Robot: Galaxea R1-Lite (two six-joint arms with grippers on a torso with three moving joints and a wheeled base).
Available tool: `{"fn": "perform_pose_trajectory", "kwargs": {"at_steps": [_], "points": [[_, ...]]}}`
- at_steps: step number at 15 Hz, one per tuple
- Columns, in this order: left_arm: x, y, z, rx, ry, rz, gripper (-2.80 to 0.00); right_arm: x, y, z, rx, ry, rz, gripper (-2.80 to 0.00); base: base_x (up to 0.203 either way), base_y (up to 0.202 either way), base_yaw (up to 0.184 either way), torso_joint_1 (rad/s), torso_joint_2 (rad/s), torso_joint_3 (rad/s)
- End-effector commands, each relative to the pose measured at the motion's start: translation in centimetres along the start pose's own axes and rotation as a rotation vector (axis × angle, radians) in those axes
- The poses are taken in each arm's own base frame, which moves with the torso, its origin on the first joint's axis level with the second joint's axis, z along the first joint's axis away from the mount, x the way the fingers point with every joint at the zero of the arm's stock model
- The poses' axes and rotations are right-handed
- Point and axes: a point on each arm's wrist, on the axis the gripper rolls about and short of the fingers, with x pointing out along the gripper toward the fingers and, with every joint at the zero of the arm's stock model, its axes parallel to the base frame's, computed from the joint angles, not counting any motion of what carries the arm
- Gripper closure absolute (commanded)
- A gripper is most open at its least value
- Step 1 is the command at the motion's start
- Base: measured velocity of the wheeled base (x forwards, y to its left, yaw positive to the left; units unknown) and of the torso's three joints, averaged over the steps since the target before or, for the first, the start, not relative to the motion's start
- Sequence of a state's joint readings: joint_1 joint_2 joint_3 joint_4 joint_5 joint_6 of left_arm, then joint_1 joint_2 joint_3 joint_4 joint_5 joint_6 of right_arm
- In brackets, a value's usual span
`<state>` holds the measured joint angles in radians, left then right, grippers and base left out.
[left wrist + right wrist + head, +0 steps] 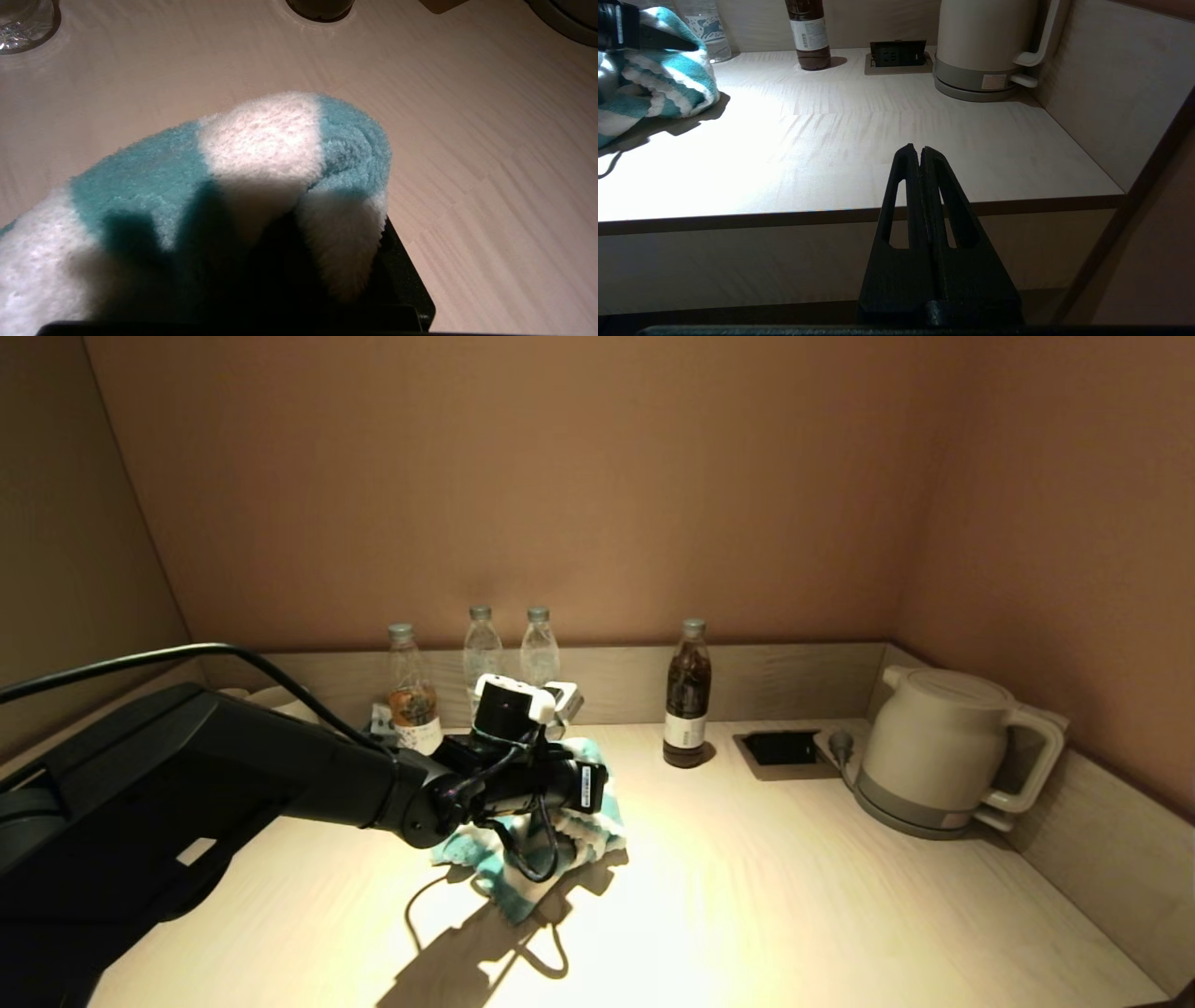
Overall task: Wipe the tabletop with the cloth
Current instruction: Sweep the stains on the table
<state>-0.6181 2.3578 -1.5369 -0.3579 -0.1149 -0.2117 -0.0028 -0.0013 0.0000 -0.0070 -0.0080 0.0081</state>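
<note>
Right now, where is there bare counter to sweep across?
Bare tabletop runs from the cloth in the left end effector toward the kettle. Crowded along the back rim: bottles, dark bottle, recess.

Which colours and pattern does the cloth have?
The cloth has wide teal and white stripes, clearest in the left wrist view.

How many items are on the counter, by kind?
Bottles: 4, three clear and one dark
Kettle: 1
Cloth: 1, held by the left gripper
Total: 6
</note>
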Motion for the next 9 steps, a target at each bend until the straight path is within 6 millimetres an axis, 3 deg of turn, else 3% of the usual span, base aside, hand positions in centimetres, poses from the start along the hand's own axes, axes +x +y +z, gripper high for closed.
{"fn": "perform_pose_trajectory", "kwargs": {"at_steps": [1,3,9], "points": [[1.6,0.8,-1.1,-0.003,0.024,0.013,0.00,0.0,0.0,0.0,0.001,0.001,0.000,0.00,0.000,0.000,0.000,0.000,0.00,0.000],[3.5,2.2,-2.5,0.013,0.056,0.041,0.00,0.0,0.0,0.0,0.000,0.001,0.000,0.00,0.000,0.000,0.000,0.000,0.00,0.000],[4.9,5.5,-1.5,0.021,0.048,0.134,0.00,0.0,0.0,0.0,0.001,0.001,0.000,0.00,0.000,0.000,0.000,0.000,0.00,0.000]]}}
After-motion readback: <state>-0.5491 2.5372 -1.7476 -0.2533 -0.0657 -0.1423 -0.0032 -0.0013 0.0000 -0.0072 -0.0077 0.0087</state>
